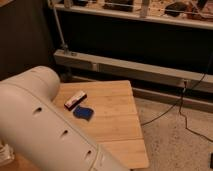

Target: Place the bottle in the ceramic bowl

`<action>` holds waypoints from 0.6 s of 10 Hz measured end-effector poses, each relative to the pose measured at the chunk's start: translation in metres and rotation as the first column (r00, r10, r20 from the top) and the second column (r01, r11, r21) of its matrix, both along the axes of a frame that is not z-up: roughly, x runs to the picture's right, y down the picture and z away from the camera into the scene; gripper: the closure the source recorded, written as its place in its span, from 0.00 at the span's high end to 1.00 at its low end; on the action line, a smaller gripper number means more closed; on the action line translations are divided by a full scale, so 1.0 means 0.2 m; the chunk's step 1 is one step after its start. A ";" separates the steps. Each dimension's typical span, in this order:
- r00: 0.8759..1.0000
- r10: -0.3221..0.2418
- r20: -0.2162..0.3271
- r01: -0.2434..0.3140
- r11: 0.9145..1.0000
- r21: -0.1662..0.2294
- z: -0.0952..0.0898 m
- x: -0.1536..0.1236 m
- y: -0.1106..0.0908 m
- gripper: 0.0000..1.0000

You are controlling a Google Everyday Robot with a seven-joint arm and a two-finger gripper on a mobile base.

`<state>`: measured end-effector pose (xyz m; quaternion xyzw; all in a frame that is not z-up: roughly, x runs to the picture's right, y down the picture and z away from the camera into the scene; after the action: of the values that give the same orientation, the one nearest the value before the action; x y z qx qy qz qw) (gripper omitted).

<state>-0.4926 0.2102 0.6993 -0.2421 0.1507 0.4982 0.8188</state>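
A thick white arm [47, 125] fills the lower left of the camera view. It runs on a slant from a rounded joint at the upper left down to the bottom edge, with a row of small dark slots along its side. The arm lies in front of the left part of a wooden table [117, 117] and covers that whole side of the tabletop.

The gripper is out of sight, somewhere past the arm's bulk. It is clenched, its two fingers drawn fully together, but whether anything sits between them cannot be told from here.

Neither the bottle nor the bowl shows in this view. If they are on the table, they are behind the arm on the hidden left side, so nothing can be said about how the bottle stands or looks.

On the open part of the table, close to the arm's upper edge, lies a flat red-and-white bar [75, 100], set at an angle. Just beside it, toward the camera, is a small, flat dark blue object [83, 113] (the two are near each other, apparently not touching).

Behind the table a metal rail [130, 70] runs across a dark shelf unit. To the right, a black cable [181, 107] trails down onto the speckled floor [175, 145].
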 end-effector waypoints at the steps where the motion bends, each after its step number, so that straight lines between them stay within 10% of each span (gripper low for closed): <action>1: 1.000 0.015 0.000 -0.015 0.999 0.032 0.00 0.05 -0.06 0.00; 6: 0.998 0.063 -0.027 -0.059 0.991 0.118 0.01 0.33 -0.19 0.00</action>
<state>-0.4271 0.1716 0.7014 -0.1905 0.1260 0.5347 0.8136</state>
